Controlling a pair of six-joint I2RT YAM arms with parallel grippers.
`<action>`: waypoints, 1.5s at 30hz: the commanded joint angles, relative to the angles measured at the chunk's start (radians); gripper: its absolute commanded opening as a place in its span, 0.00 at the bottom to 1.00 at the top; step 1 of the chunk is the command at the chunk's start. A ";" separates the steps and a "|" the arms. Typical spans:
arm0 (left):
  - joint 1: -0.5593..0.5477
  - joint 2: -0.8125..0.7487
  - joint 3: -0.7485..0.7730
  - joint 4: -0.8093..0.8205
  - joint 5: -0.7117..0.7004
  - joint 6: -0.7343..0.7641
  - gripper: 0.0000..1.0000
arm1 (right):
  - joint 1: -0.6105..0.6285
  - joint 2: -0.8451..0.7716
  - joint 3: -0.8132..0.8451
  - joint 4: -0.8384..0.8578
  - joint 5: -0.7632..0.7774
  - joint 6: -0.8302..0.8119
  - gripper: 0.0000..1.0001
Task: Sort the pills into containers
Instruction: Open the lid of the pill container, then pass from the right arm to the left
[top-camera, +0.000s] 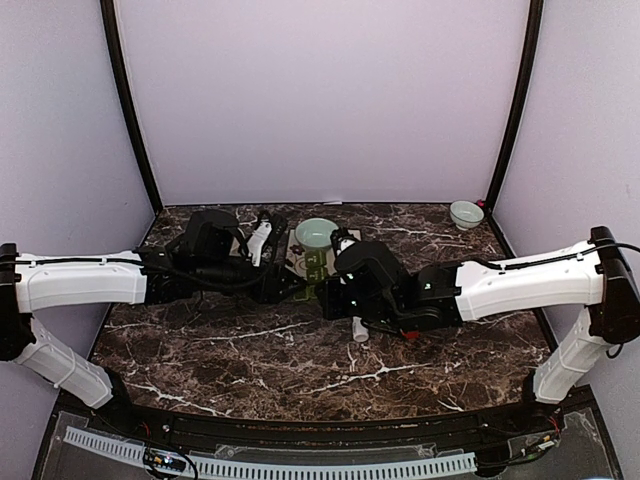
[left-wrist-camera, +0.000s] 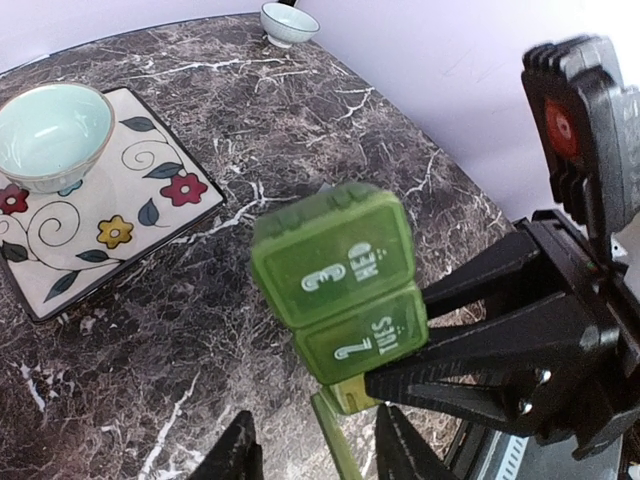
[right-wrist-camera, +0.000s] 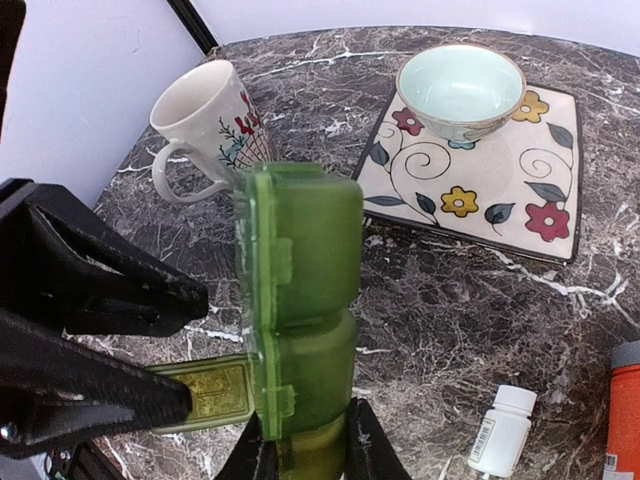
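Jaws of the right gripper (right-wrist-camera: 310, 447) pinch the green pill box (right-wrist-camera: 300, 290); left gripper (left-wrist-camera: 316, 428) jaws spread. Dark marbled surface (top-camera: 250, 350), lilac walls (top-camera: 320, 100).

Bowl (right-wrist-camera: 460, 85) on plate (right-wrist-camera: 505, 170) — mug (right-wrist-camera: 200, 120) nr

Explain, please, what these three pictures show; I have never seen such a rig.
The white left arm and right arm are robot arms at a dark marble table. One picture looks down from above; the other two come from cameras on each wrist. The right end effector grips a dark green plastic three-compartment pill box, one lid open; the left end effector stands open at that lid. Nearby: a white flowered mug, a pale green bowl on a square flowered plate, a small white bottle, an orange bottle and another small bowl.
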 joint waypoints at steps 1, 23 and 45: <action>-0.001 -0.025 -0.020 -0.039 0.045 -0.009 0.46 | -0.005 -0.026 0.006 0.064 0.027 0.006 0.00; -0.001 -0.032 -0.017 -0.058 0.002 -0.002 0.09 | -0.005 -0.026 -0.002 0.081 -0.016 0.011 0.00; -0.001 0.034 0.087 -0.239 -0.092 0.122 0.00 | -0.041 -0.011 -0.064 0.126 -0.110 0.053 0.30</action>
